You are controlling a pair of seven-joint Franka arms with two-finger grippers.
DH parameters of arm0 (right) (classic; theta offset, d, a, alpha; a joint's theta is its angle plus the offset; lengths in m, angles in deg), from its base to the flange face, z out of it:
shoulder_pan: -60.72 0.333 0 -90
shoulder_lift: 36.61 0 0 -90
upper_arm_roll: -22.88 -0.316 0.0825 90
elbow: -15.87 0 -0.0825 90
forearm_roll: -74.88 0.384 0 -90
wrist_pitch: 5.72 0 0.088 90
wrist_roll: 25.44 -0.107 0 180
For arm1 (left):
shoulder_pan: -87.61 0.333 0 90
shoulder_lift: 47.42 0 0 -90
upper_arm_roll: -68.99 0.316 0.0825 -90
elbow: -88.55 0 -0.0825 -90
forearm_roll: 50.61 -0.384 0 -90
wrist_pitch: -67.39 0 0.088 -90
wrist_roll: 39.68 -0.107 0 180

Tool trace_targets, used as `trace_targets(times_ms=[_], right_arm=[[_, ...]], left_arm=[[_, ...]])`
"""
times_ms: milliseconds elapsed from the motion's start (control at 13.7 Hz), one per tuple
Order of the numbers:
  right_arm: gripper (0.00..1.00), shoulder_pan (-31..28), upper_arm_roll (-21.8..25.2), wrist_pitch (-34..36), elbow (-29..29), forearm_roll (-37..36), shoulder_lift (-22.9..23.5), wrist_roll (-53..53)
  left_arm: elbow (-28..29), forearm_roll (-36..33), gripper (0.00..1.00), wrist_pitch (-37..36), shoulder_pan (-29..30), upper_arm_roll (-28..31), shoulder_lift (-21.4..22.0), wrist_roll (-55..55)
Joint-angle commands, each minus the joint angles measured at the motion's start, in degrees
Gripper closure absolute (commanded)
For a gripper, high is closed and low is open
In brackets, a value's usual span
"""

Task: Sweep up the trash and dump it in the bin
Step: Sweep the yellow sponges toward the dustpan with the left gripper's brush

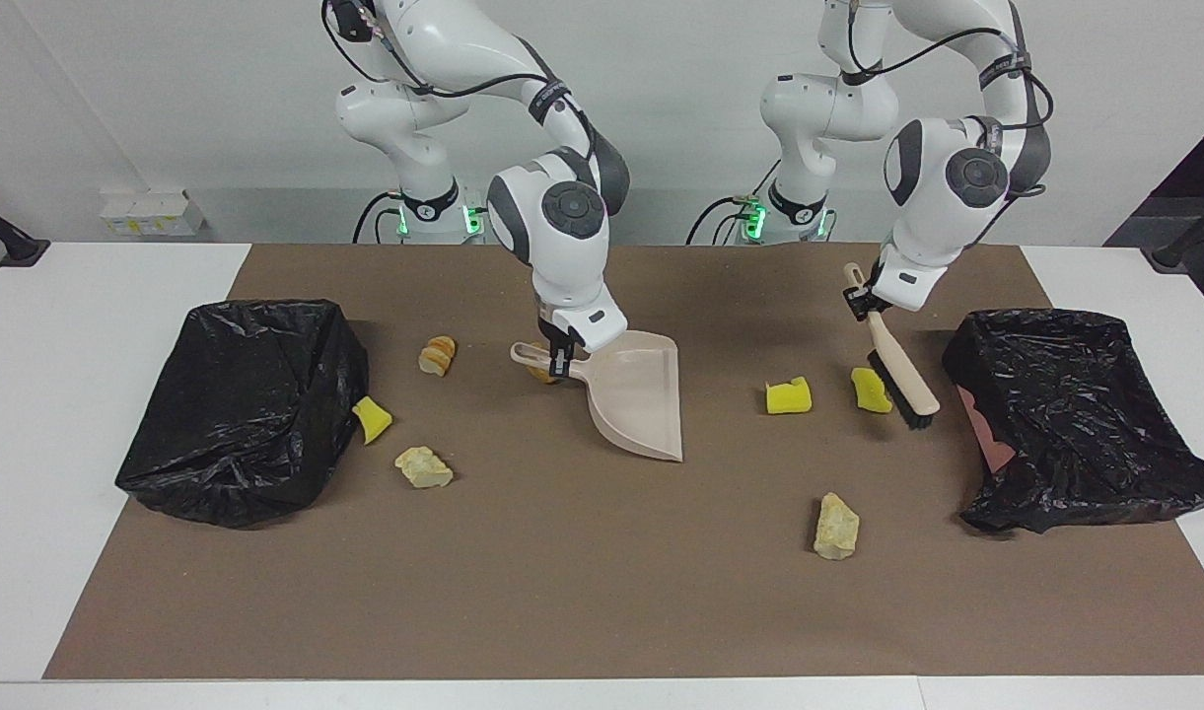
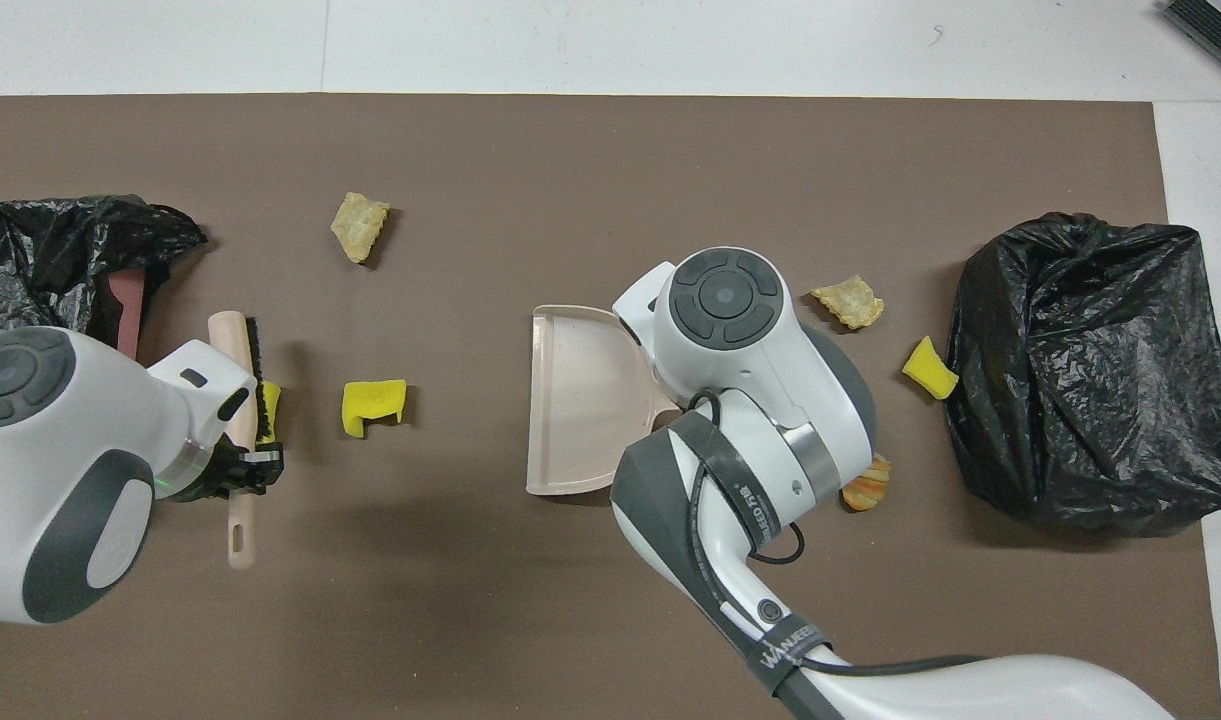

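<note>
Trash (image 1: pixel 789 396) scattered on brown mat (image 1: pixel 602 611), unswept.
Brush (image 1: pixel 901 363) is pinched by left gripper (image 1: pixel 870 302), dustpan (image 1: pixel 639 404) by right gripper (image 1: pixel 560 361); light, soft lumps are judged better pushed than gripped.

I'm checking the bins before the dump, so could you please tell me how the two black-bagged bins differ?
The bin at the right arm's end is fully wrapped in its black bag; the bin at the left arm's end shows a pink wall where the bag has slipped. A yellow sponge chunk lies against the first; nothing touches the second. Both sit on the brown mat.
</note>
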Motion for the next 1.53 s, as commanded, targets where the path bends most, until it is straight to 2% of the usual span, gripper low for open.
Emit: trace_targets(times_ms=[0,218,437,728,1457], right_arm=[[1.00,-0.19,-0.26,-1.42,1.39,0.09,-0.42,0.99],[1.00,-0.19,-0.26,-1.42,1.39,-0.08,-0.42,2.14],[1.00,-0.10,-0.26,-1.42,1.39,-0.17,-0.50,2.14],[1.00,-0.01,-0.26,-1.42,1.39,-0.17,-0.51,2.14],[1.00,1.39,-0.26,-4.84,1.74,-0.17,0.72,1.09]], left_arm=[[2.62,-0.85,1.00,0.35,1.97,-0.71,0.26,0.19],[5.26,-0.93,1.00,2.01,4.16,-0.71,-0.80,1.86],[8.42,-0.94,1.00,5.88,2.77,-0.97,-0.97,7.91],[8.35,0.46,1.00,6.59,-5.12,-1.15,-1.33,12.67],[7.64,14.44,1.00,15.73,-25.61,-1.32,-1.85,13.30]])
